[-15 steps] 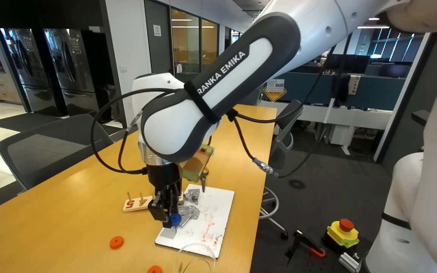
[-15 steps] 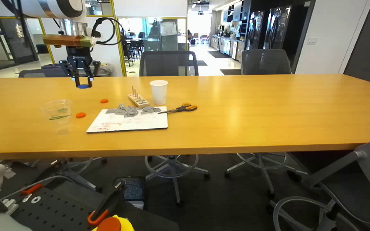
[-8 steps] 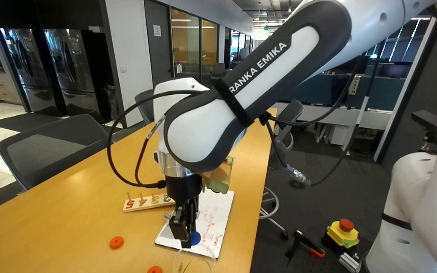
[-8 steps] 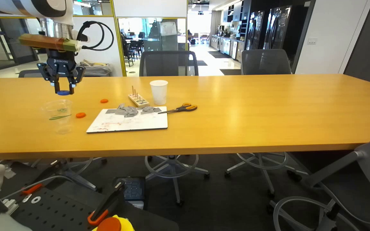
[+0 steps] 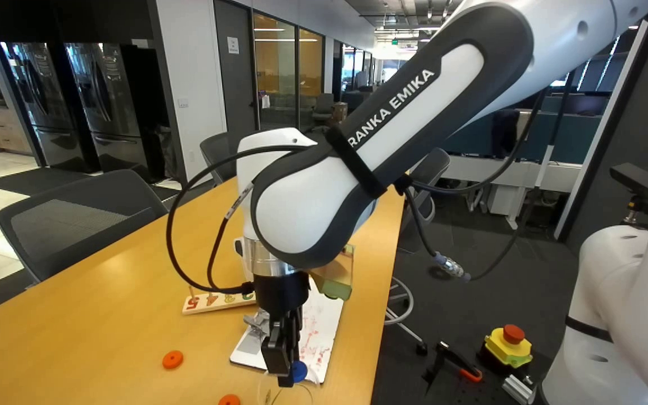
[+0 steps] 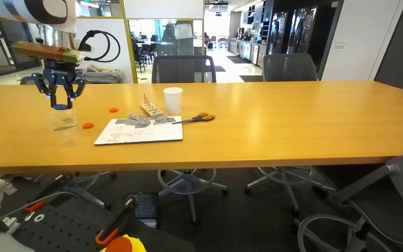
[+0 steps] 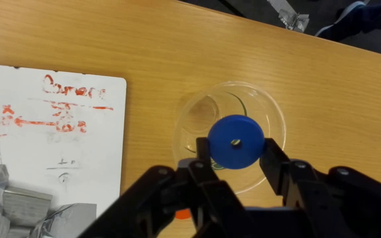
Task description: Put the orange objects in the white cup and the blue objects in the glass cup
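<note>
Blue disc [image 7: 236,155], qty 1, w/ ctr. hole: hanging btwn the black fingers [image 7: 275,165], which are gripping it by opp. edges. It's being held over the mouth of the glass cup [image 7: 261,105]; can't tell exact ht. vs. rim.
Glass cup, clear, w/ green marks: standing upright on the surface [image 6: 275,122].
Orange disc A [image 6: 87,125]: lying flat nr. the glass cup.
Orange disc B [image 6: 113,110]: lying flat, farther off.
White cup [image 6: 173,100]: standing upright, well apart from the glass cup.
Whiteboard [image 6: 142,137], w/ red writing: lying flat, carrying crumpled grey pcs. [image 6: 139,121]
Peg strip [image 6: 151,110], numbered: sitting just beside the whiteboard.
Scissors [image 6: 198,118]: lying w/ tips reaching onto whiteboard.
</note>
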Action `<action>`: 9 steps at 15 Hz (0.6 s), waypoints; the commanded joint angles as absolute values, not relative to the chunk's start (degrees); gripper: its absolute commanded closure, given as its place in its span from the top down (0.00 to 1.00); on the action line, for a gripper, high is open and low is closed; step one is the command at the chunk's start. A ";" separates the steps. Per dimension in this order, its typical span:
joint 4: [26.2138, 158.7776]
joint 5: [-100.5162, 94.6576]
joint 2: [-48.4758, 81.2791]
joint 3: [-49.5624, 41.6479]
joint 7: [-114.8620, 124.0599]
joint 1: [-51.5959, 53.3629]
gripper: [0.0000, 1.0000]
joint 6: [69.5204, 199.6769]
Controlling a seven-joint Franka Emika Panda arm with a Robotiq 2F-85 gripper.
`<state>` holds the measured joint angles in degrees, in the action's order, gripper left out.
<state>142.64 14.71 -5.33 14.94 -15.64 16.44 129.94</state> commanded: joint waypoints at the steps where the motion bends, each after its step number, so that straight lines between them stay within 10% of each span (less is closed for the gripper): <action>1: 144.62 17.80 -6.99 15.18 -16.97 17.56 0.21 132.64; 6: 145.50 18.78 -6.45 15.19 -16.33 18.14 0.21 137.32; 7: 145.62 18.43 -6.39 15.17 -16.18 18.13 0.63 137.76; 9: 145.86 17.60 -6.48 15.20 -15.56 18.06 0.75 138.61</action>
<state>144.82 17.14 -5.33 14.98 -15.78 17.75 136.41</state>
